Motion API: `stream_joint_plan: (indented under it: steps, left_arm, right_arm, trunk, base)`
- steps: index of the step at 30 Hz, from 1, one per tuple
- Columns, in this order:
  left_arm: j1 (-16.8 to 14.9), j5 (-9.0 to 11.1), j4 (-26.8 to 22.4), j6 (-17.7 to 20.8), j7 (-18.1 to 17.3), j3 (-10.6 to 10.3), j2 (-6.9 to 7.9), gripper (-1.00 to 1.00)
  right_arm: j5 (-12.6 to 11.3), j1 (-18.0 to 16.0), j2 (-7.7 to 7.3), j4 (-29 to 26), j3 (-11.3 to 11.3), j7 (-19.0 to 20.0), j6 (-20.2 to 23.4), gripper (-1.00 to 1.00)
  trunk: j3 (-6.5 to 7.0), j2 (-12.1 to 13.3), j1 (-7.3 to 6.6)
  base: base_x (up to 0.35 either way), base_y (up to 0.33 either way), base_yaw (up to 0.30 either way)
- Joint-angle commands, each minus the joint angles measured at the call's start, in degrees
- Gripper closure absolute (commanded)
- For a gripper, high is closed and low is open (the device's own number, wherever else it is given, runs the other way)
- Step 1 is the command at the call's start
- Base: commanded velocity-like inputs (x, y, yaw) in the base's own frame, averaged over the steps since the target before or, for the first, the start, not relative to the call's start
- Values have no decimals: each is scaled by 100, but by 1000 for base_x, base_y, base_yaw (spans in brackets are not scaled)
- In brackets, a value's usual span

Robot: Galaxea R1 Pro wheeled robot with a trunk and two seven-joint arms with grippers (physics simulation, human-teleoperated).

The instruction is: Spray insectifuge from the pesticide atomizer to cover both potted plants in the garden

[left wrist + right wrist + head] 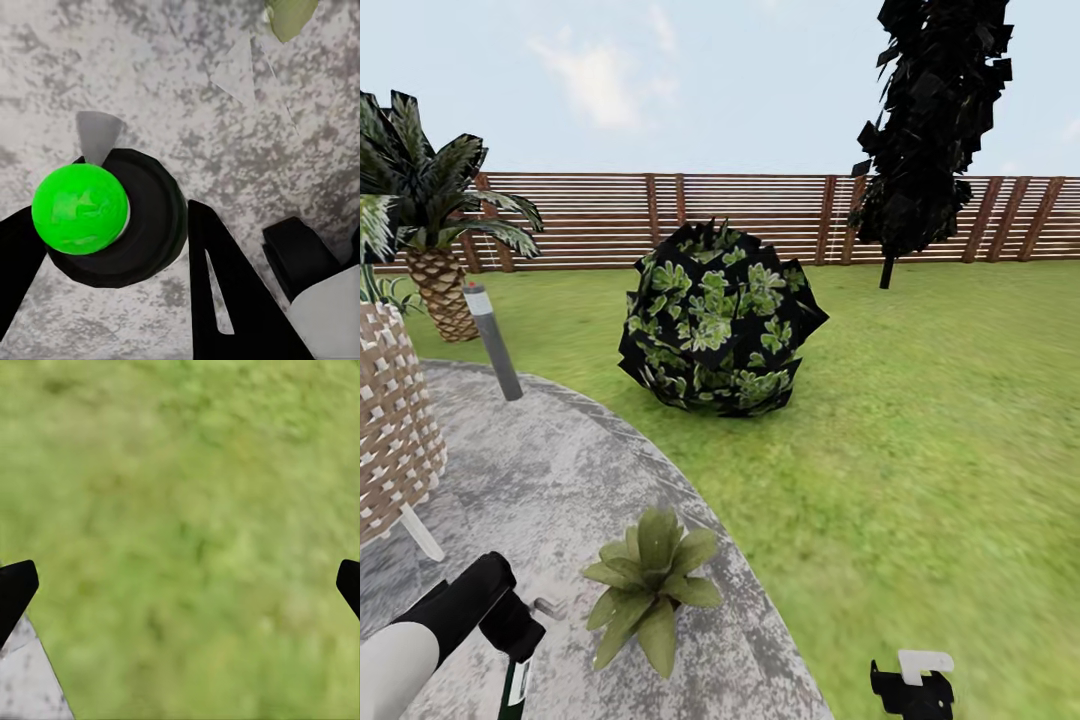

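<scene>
Pesticide atomizer (112, 217) | upright, green end up | left gripper (112, 247) clamps it

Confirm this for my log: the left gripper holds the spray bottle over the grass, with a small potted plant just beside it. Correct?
Not quite. The left gripper holds the spray bottle over the grey paved patio, not the grass; the left wrist view shows speckled stone beneath the bottle. The rest stands: in the head view the small potted plant sits just beside it on the patio.
</scene>
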Motion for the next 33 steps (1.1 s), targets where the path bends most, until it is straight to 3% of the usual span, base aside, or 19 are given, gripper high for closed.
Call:
stream_joint_plan:
  steps: [1, 3, 6, 9, 12, 14, 15, 16, 17, 19, 27, 33]
  left_arm:
    - [-1, -95, -11, 4, -53, -62, 0, 100]
    - [-1, -236, -12, 17, -59, -271, -11, 100]
    - [3, -278, 1, -5, -149, -334, 12, 100]
    - [-10, -314, -20, -22, -815, -346, 115, 100]
    - [-61, -326, -96, -1, -1010, -353, 183, 100]
    - [-93, -576, -112, 24, -1163, -355, 181, 100]
    - [-158, -819, -114, 33, -1358, -355, 182, 100]
    - [-319, -1291, -107, 35, -1824, -346, 193, 100]
    - [-410, -1547, -103, 33, -2071, -336, 199, 100]
    - [-483, -1846, -100, 19, -2308, -315, 222, 100]
    - [-425, -1963, -81, -2, -2294, -244, 381, 100]
    - [-464, -1959, -181, 10, -2278, -207, 323, 100]
  right_arm:
    - [61, -6, -1, 10, -37, -29, -19, -100]
    - [61, -6, -1, 10, -37, -29, -19, -100]
    - [61, -6, -1, 10, -37, -22, -19, -100]
    - [61, -6, -1, 10, -37, -27, -19, -100]
    - [61, -6, -1, 10, -37, -29, -19, -100]
    - [61, -6, -1, 10, -37, -29, -19, -100]
    - [61, -6, -1, 10, -37, -29, -19, -100]
    - [61, -6, -1, 10, -37, -30, -19, -100]
    - [61, -6, -1, 10, -37, -30, -19, -100]
    - [61, -6, -1, 10, -37, -30, -19, -100]
    - [61, -4, -10, 10, -37, -30, -19, -100]
    - [63, 3, -9, 10, -37, -30, -19, -100]
  trunk:
    - [-6, -2, 1]
    - [-6, -2, 1]
    - [-6, -2, 1]
    - [-6, -2, 1]
    - [-6, -2, 1]
    - [-6, -2, 1]
    - [-6, -2, 1]
    - [-6, -2, 1]
    - [-6, -2, 1]
    - [-6, -2, 1]
    - [-6, -2, 1]
    - [-6, -2, 1]
  base:
    - [180, 245, 0]
    - [63, 94, 0]
    - [14, 21, -73]
    - [2, 3, -181]
    - [0, 0, -22]
    - [0, 0, -3]
    - [0, 0, -1]
    - [0, 0, 0]
    - [0, 0, 0]
    - [0, 0, 0]
    - [34, 27, 0]
    - [149, 121, 0]
